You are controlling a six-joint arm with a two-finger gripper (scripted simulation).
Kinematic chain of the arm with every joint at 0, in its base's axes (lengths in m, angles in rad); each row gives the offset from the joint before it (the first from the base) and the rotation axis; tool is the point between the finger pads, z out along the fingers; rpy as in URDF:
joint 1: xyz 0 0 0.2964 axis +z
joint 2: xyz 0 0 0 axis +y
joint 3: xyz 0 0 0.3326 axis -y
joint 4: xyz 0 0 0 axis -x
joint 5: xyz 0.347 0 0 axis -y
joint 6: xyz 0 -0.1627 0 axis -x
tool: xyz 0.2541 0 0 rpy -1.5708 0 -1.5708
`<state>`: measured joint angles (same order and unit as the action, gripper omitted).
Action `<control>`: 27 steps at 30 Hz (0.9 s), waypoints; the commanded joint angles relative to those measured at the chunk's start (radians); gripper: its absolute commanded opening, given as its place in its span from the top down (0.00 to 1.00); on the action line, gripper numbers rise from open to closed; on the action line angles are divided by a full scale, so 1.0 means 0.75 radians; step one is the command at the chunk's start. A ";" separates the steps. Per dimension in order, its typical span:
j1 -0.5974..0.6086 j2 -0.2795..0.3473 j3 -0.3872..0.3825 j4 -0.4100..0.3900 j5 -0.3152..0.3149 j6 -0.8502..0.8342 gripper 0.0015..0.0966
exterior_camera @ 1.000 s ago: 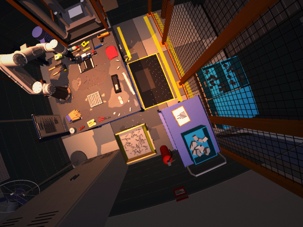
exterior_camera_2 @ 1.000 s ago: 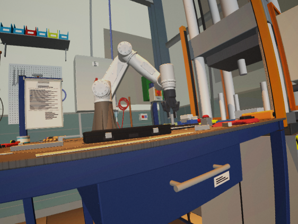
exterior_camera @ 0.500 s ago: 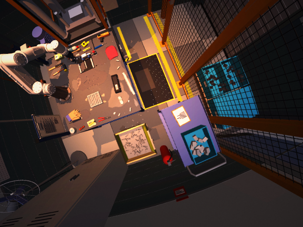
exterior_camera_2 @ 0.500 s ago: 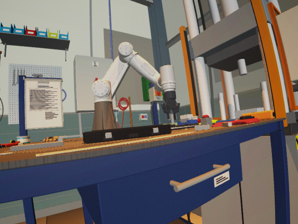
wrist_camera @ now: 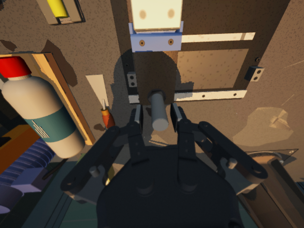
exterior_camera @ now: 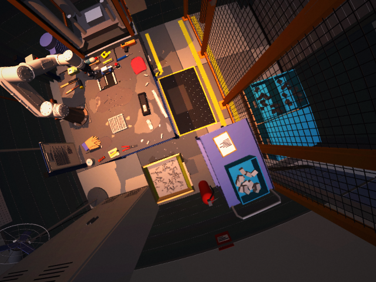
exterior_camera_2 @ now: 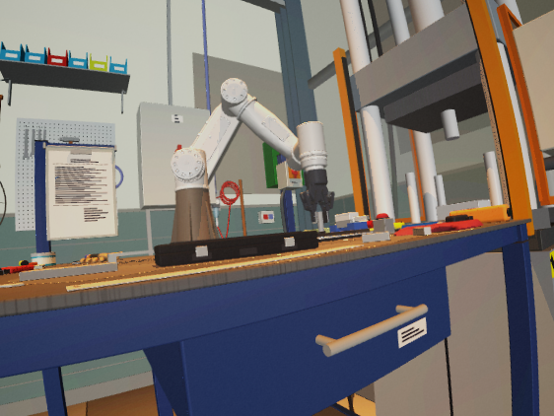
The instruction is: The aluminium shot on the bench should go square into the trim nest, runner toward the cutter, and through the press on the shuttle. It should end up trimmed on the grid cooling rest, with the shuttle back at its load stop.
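Note:
The pale casting (wrist_camera: 156, 14) sits in the blue trim nest (wrist_camera: 156, 40) on the shuttle, between its two rails (wrist_camera: 211, 94). A grey upright handle post (wrist_camera: 159, 113) stands at the near end of the shuttle plate. The grid cooling rest (exterior_camera: 117, 123) lies further along the bench, with nothing on it. The press (exterior_camera_2: 424, 93) stands at the bench's far end. My gripper (wrist_camera: 156, 115) (exterior_camera_2: 318, 207) hangs over the shuttle's near end with the post between its fingers, and it is open, holding nothing.
Behind the bench are a wall cabinet (exterior_camera_2: 167, 153) and a pegboard. A white bottle with a red cap (wrist_camera: 36, 105) lies left of the gripper, a small screwdriver (wrist_camera: 106, 115) beside it. A black case (exterior_camera_2: 236, 246) and a red pad (exterior_camera: 138, 64) lie on the bench.

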<state>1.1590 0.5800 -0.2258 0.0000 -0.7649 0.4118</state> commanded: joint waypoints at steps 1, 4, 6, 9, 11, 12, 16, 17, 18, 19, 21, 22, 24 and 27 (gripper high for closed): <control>0.000 -0.001 0.001 0.000 0.000 0.000 0.51; 0.000 -0.001 0.001 0.000 0.000 0.000 0.51; 0.000 -0.001 0.001 0.000 0.000 0.000 0.51; 0.000 -0.001 0.001 0.000 0.000 0.000 0.53; 0.000 -0.001 0.001 0.000 0.000 0.000 0.57; 0.000 -0.001 0.001 0.000 0.000 0.000 0.60; 0.000 -0.001 0.001 0.000 0.000 0.000 0.68; 0.000 -0.001 0.001 0.000 0.000 0.000 0.70; 0.000 -0.001 0.001 0.000 0.000 0.000 0.72; 0.000 -0.001 0.001 0.000 0.000 0.000 0.74; 0.000 -0.001 0.001 0.000 0.000 0.000 0.78; 0.000 -0.001 0.001 0.000 0.000 0.000 0.81; 0.000 -0.001 0.001 0.000 0.000 0.000 0.85; 0.000 -0.001 0.001 0.000 0.000 0.000 0.91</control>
<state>1.1585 0.5795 -0.2265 0.0004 -0.7666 0.4119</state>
